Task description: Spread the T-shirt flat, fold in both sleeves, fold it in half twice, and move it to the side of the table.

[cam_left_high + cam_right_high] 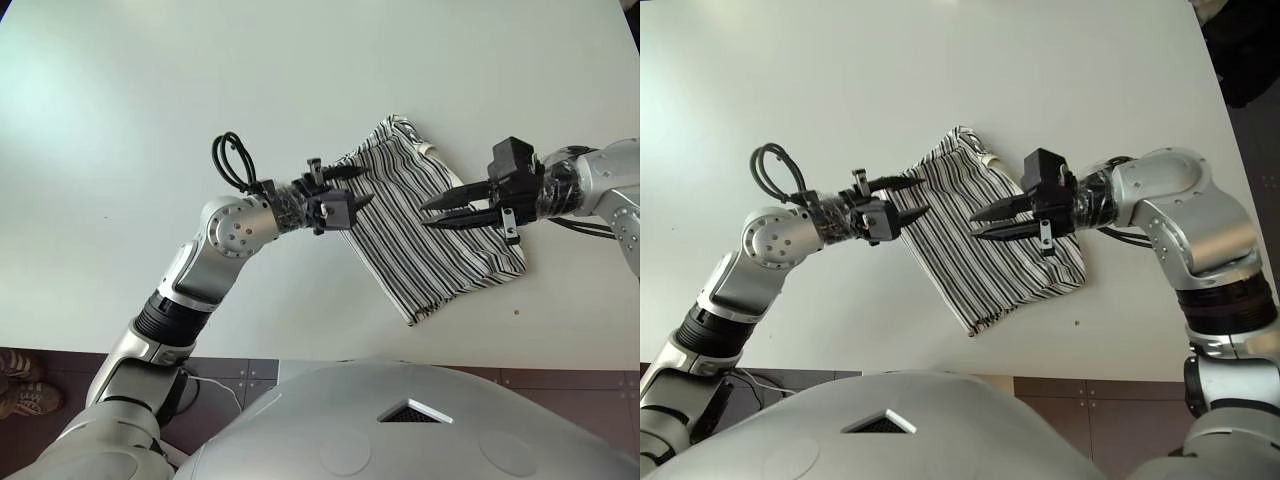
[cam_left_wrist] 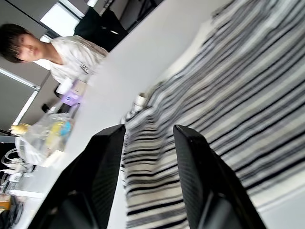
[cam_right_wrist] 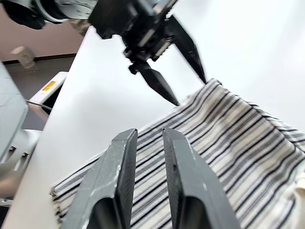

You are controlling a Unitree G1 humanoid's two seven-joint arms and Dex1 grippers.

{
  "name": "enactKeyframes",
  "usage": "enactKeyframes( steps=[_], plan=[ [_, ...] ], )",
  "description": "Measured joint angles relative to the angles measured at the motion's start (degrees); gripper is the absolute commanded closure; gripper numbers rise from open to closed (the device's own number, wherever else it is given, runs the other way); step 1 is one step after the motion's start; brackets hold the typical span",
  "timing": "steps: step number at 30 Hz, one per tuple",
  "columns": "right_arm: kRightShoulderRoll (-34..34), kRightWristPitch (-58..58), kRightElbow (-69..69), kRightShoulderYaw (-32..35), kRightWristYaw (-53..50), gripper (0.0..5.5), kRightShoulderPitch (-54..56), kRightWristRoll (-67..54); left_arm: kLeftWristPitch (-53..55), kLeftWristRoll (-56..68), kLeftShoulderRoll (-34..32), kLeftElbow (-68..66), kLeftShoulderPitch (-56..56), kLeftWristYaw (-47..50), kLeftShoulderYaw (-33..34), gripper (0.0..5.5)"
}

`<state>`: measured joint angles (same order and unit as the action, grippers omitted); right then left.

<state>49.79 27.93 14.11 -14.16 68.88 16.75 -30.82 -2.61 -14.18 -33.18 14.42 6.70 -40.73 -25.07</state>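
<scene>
The black-and-white striped T-shirt (image 1: 430,265) lies spread out and a little rumpled on the white table (image 1: 150,120), right of centre and turned at an angle. My left gripper (image 1: 366,186) is open at the shirt's left edge, its fingers (image 2: 107,162) standing just over the cloth there. My right gripper (image 1: 424,215) hovers above the middle of the shirt, pointing toward the left one. Its fingers (image 3: 121,162) are a little apart and hold nothing. The right wrist view looks across the striped cloth (image 3: 228,143) to the left gripper (image 3: 190,91).
Wide bare tabletop stretches to the left and behind the shirt. The table's front edge (image 1: 300,358) runs close below the shirt's near corner. A small speck (image 1: 516,312) lies near it. A plastic bag of items (image 2: 47,136) sits at a far table end.
</scene>
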Motion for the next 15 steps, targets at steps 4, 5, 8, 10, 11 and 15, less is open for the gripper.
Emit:
enactKeyframes(
  steps=[4,5,8,10,11,15],
  plan=[
    [-4.9,-7.6,-5.0,-2.1,-5.9,4.52,-0.1,10.4,1.0,-5.5,-0.4,-4.5,-1.8,1.3,-1.9,3.64],
    [-6.5,-9.9,-7.0,-2.9,-7.0,4.52,0.1,12.8,0.9,-6.9,-0.4,-5.7,-1.8,1.7,-2.0,3.64],
    [-10.4,-16.0,-13.7,-4.0,-9.2,4.52,1.9,17.9,-0.2,-8.7,-0.6,-8.4,-1.5,2.0,-2.2,3.64],
    [-13.6,-21.7,-22.2,-5.2,-11.9,4.52,4.9,22.9,-3.2,-9.7,-1.6,-10.1,-0.7,2.0,-2.3,3.64],
    [-15.1,-24.9,-26.9,-5.7,-13.4,4.52,6.6,25.2,-5.0,-9.8,-2.4,-11.2,-0.1,2.1,-2.3,3.64],
    [-19.7,-35.4,-48.3,-9.2,-21.5,4.52,13.5,36.0,-11.1,-11.6,-3.6,-15.9,2.8,2.5,-2.4,3.64]
  ],
)
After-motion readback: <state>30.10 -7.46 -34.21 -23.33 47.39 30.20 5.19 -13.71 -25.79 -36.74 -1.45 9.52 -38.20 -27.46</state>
